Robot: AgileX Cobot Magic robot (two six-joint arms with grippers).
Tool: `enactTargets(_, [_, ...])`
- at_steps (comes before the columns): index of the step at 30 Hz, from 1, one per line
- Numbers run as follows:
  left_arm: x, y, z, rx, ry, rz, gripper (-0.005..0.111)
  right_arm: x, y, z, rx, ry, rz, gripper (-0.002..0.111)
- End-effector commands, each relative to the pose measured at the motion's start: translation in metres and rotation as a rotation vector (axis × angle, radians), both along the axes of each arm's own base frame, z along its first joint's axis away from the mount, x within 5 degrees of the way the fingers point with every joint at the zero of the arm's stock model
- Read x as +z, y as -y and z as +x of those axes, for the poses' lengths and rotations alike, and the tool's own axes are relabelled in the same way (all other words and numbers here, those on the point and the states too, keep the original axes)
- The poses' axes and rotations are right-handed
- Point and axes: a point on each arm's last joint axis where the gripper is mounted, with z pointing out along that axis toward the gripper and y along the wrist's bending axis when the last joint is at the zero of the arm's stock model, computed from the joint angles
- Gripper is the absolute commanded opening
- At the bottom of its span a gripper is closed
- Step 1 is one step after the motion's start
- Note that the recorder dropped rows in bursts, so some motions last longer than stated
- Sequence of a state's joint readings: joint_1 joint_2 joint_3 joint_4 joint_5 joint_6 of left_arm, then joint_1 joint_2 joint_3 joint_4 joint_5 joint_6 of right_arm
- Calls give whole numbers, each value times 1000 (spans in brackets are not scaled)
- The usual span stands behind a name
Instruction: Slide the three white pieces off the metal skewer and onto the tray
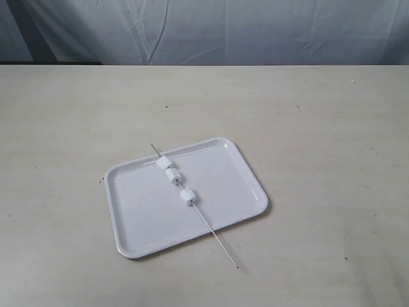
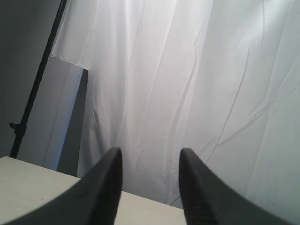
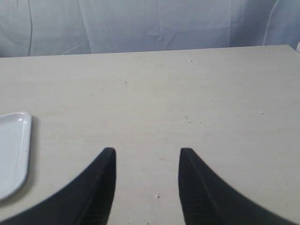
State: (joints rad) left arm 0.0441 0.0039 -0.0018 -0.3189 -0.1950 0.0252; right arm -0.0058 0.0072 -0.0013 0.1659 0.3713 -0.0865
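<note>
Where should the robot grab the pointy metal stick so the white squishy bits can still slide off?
Probably the long bare end of the metal skewer, where it sticks out past the near rim of the tray. The three white pieces crowd the other end, so this part is free. Come from above, with the jaws across the thin rod.

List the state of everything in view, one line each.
Glossy white rectangular tray: lying flat, nothing loose in it.
Thin silver metal skewer: laid diagonally across tray, both ends past rim.
Three small white chunky pieces: all threaded on skewer.
Left gripper: open, empty.
Right gripper: open, empty.
</note>
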Motion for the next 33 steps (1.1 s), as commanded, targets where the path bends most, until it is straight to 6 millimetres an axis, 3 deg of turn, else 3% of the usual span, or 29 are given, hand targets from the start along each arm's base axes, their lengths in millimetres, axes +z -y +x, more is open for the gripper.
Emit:
enactTargets(1, [1,0,-1,-2,17,-2,39,1,1,0,-10,16,-27,41])
enactTargets(10, [1,0,-1,-2,17,-2,39,1,1,0,-10,21,-29,41])
enactTargets(13, [1,0,-1,0,24,-2,39,9,2,2,-22,105,-5,41])
enactTargets(18, [1,0,-1,-34,35,-126,39,21,-2,3,-49,203,430,41])
enactTargets(24, [-3,1,1,-71,-12,-197,39,24,-5,3,-57,202,726,41])
enactTargets(27, [0,2,0,-83,-19,-211,39,26,-9,2,-48,162,1012,41])
enactTargets(29, [8,2,-2,-85,7,-209,39,28,-7,3,-71,189,1069,41])
enactTargets(33, [28,-1,-8,-60,163,-191,39,31,2,3,-132,283,989,41])
